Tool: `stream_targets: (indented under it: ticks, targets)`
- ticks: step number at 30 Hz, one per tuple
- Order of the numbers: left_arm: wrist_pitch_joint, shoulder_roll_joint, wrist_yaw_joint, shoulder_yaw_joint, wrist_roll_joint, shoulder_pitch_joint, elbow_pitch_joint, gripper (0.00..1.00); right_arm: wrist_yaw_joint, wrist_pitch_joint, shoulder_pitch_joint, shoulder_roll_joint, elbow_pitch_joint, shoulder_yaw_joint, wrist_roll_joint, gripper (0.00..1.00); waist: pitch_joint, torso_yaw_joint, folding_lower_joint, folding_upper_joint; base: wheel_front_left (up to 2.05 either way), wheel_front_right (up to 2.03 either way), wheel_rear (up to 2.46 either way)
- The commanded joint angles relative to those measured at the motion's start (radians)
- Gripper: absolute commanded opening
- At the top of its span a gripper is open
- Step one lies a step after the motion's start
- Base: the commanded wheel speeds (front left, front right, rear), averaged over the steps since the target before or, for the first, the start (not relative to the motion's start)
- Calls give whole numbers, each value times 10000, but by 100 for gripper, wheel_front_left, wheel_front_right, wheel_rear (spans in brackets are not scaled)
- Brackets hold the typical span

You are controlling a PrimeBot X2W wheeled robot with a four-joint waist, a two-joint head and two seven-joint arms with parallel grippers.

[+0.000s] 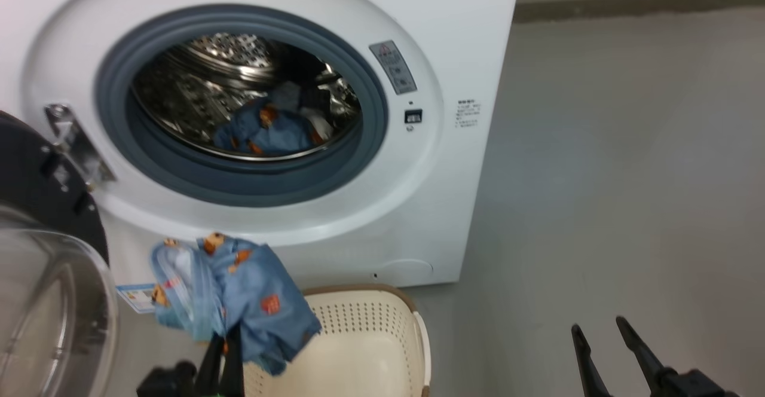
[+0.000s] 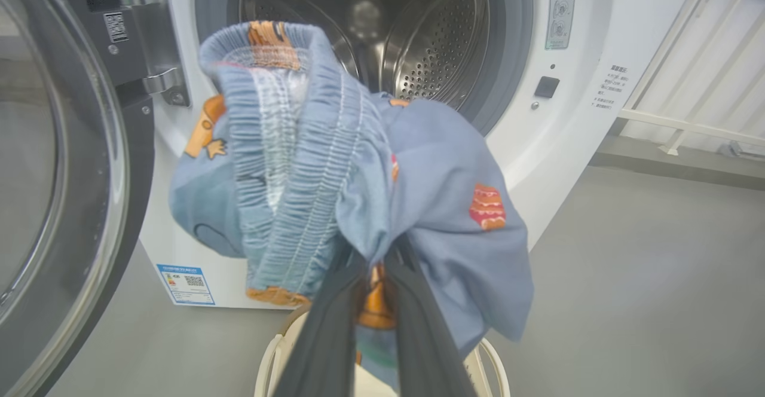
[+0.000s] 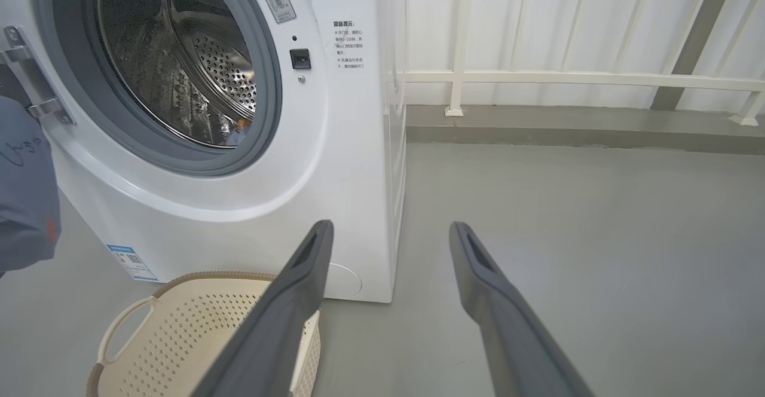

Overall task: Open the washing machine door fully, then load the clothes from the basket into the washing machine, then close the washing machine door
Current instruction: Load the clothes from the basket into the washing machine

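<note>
left gripper [image 1: 222,336] is clamped on the blue bear-print garment [image 1: 257,289], held above the left edge of the basket [image 1: 364,290], probably to carry it into the washing machine [image 1: 454,86], where another blue piece [image 1: 269,134] already lies. door [image 1: 36,194] hangs open. right gripper [image 1: 599,324] idles, jaws wide apart.

The right hand [image 3: 389,225] has two long, matte dark-grey fingers [image 3: 287,301] tapering to narrow tips, each with a shallow recessed slot near the end, on a black blocky base [image 1: 687,382]. The left hand [image 2: 375,259] has equally dark, slender fingers.
</note>
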Motion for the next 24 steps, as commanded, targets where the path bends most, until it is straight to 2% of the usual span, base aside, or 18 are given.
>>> stream_targets:
  ticks: [1,9,18,24]
  targets:
    - [-135,32,-69,405,27,-1041,161,0,62,-49,-633,-122,-286,328,246,100,767,-607,0,0,0,0,0]
    - [-135,682,-250,1027,188,-3355,1459,0,62,-49,-1411,-122,-299,553,762,100,2153,-1824,0,0,0,0,0]
    - [-135,1992,-396,1678,398,-5994,2884,0,62,-49,-1966,-122,-248,833,1433,100,3520,-3311,0,0,0,0,0]
    - [-60,2925,-531,1753,687,-7605,3974,0,62,-49,-2198,-122,-294,1039,1697,100,4287,-3879,0,0,0,0,0]
